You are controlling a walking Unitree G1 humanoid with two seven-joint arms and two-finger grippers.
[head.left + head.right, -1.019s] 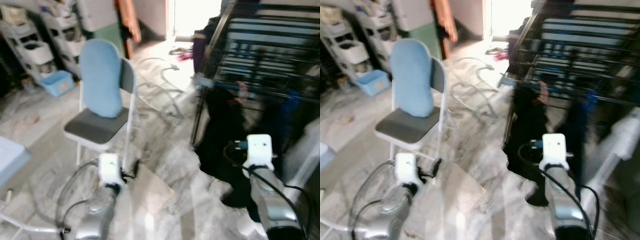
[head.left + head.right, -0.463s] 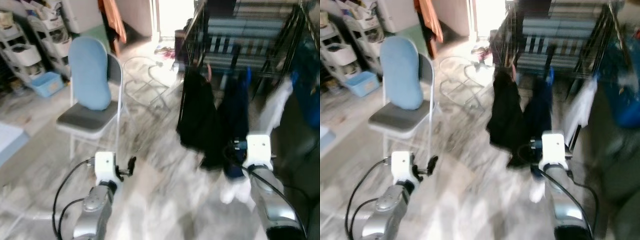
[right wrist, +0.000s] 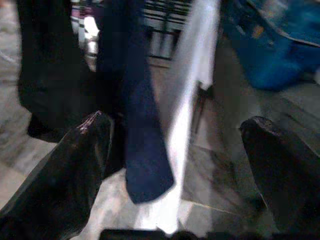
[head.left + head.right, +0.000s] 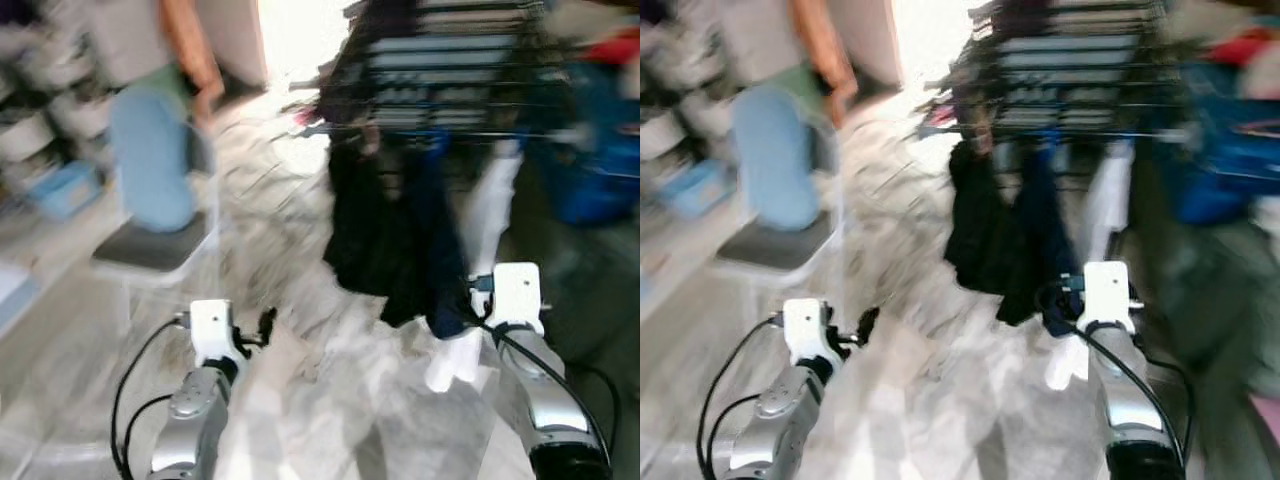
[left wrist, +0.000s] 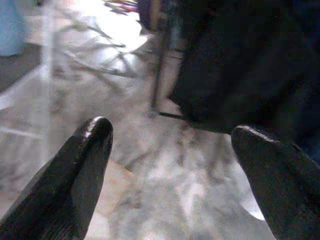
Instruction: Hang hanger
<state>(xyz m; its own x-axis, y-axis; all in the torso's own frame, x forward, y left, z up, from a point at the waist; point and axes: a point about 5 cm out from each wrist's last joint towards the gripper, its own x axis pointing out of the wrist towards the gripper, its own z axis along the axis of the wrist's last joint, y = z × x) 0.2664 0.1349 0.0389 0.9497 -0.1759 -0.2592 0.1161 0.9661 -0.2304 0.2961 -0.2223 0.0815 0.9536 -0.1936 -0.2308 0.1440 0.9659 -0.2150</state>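
Dark garments (image 4: 385, 235) are seen hung on the drying rack (image 4: 450, 70) ahead; no hanger can be made out. Left gripper (image 5: 170, 145) and right gripper (image 3: 172, 145) are held low, fingers spread wide, empty. Approach step judged; a hanger must be located next.

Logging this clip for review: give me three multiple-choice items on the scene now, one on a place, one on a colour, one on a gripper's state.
1. Where do the hanging garments sit relative to the chair?
A. on the robot's right of it
B. on its seat
C. on the robot's left of it

2. What colour is the chair's backrest cushion?
A. red
B. light blue
C. yellow

3. How are the left gripper's fingers?
A. shut on a hanger
B. shut on cloth
C. open, holding nothing

Answers: 1 A, the black garment on the drying rack hangs right of the chair. 2 B, the cushion is light blue. 3 C, the left gripper shows bare floor between spread fingers.
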